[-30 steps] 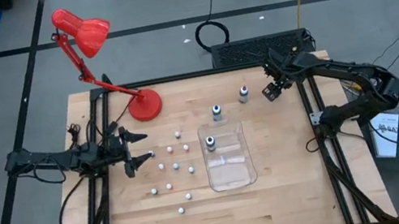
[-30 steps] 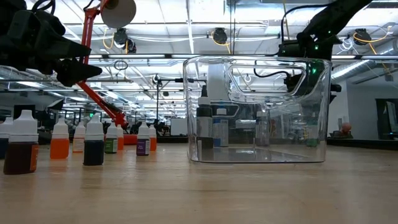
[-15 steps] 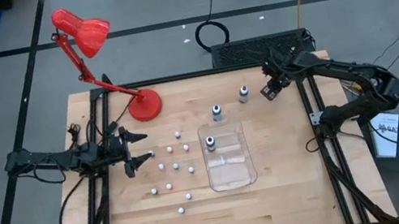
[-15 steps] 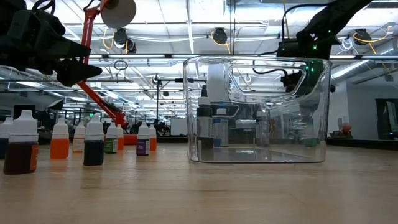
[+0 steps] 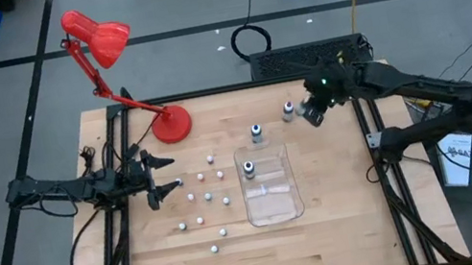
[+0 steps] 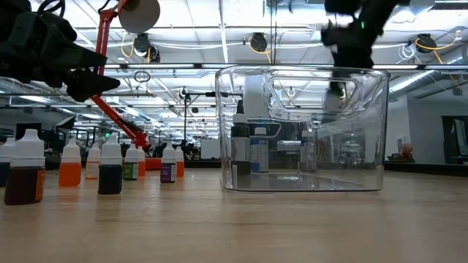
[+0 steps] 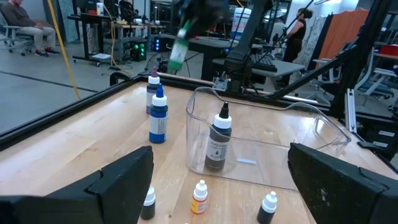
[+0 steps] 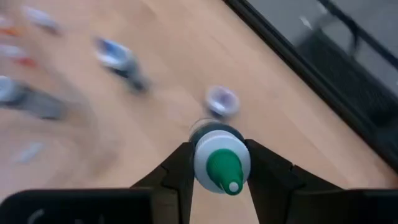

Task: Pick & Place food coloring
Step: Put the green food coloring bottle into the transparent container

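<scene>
Evidently the right gripper point(image 8: 219, 163) has its fingers clamped on a green-tipped food coloring bottle point(image 8: 222, 163), carried tip-up above the table's far side, probably bound for the clear tray point(image 5: 275, 205). Left gripper point(image 5: 164, 174) waits, fingers apart.

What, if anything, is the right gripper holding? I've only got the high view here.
Observer: The right gripper is shut on a green-capped bottle; its wrist view shows the cap between the fingers.
Operator: Is that bottle touching the table?
Observer: No. In the left wrist view it hangs in the air, higher than the blue-capped bottle standing on the wood.
Operator: And what's in the tray?
Observer: One upright bottle of dark liquid stands inside the clear tray, near one end wall.
</scene>
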